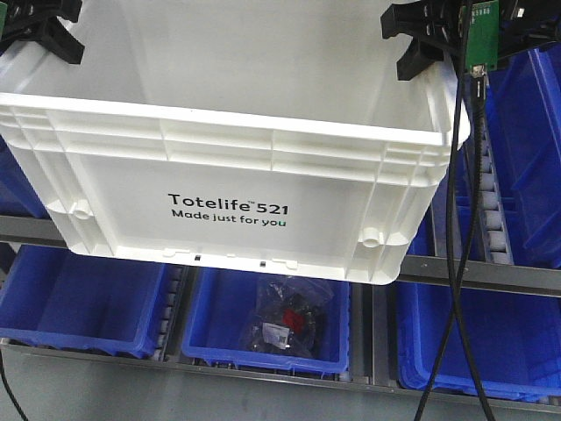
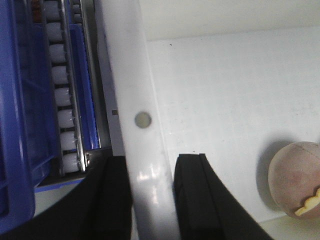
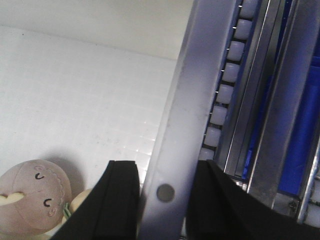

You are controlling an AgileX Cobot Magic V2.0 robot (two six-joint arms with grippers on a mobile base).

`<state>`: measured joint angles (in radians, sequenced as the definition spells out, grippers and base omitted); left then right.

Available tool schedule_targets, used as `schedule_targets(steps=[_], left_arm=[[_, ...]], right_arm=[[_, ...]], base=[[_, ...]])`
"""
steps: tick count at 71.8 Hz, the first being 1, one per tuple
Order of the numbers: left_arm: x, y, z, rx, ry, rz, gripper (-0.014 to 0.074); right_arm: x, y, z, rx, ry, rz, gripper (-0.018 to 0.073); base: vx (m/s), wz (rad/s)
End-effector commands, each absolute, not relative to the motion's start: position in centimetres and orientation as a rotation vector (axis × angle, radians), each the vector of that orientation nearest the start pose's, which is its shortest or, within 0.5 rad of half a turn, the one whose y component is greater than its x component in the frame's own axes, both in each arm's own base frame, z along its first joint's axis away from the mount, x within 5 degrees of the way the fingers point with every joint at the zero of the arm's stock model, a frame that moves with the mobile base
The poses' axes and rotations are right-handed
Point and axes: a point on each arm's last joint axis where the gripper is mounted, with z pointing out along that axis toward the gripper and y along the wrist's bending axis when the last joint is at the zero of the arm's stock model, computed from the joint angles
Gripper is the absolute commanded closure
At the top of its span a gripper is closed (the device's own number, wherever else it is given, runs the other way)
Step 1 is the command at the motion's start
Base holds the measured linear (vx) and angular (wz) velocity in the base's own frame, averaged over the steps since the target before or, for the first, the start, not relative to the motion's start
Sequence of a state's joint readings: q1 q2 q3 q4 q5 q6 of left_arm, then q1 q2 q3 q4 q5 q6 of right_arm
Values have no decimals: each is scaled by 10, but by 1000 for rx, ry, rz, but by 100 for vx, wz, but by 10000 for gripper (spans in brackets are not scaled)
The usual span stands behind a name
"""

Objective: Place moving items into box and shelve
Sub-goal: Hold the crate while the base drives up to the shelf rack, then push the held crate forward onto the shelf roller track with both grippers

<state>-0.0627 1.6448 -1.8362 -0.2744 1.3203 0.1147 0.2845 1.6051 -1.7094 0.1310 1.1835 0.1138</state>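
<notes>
A white plastic box (image 1: 228, 189) printed "Totelife 521" hangs in the air in front of the shelf, held by both arms. My left gripper (image 1: 44, 35) is shut on the box's left rim (image 2: 142, 150), one finger inside and one outside. My right gripper (image 1: 429, 44) is shut on the right rim (image 3: 175, 165) the same way. Inside the box a pink round plush toy with a stitched face lies on the floor, seen in the left wrist view (image 2: 295, 187) and in the right wrist view (image 3: 32, 195).
The shelf rack has grey metal rails (image 1: 482, 276) and white roller tracks (image 2: 62, 100). Blue bins fill it: one below holds a bagged dark item (image 1: 285, 320), others stand at left (image 1: 79, 303) and right (image 1: 526, 132). A black cable (image 1: 460, 263) hangs at right.
</notes>
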Motion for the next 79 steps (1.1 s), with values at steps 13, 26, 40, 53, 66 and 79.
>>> schedule_targets(steps=[13,26,40,53,66,79], left_arm=[[322,-58,458,247,2348,-497,614],[322,-58,458,247,2348,-497,614],[322,-58,458,247,2348,-497,614],[322,-58,458,247,2348,-497,614],[322,-58,458,247,2348,-497,614],[322,-58,458,247,2348,-497,614]], right_arm=[[311,113,437,-229,2352,474,571],[311,113,437,-229,2352,474,571],[311,113,437,-229,2352,474,571],[311,113,437,-229,2352,474,571],[311,113,436,-230,2356,473,571],[311,113,436,-230,2356,473,571]], base=[[3,-13],[3,-13],[3,-12],[2,-9],[1,-3],[0,0]])
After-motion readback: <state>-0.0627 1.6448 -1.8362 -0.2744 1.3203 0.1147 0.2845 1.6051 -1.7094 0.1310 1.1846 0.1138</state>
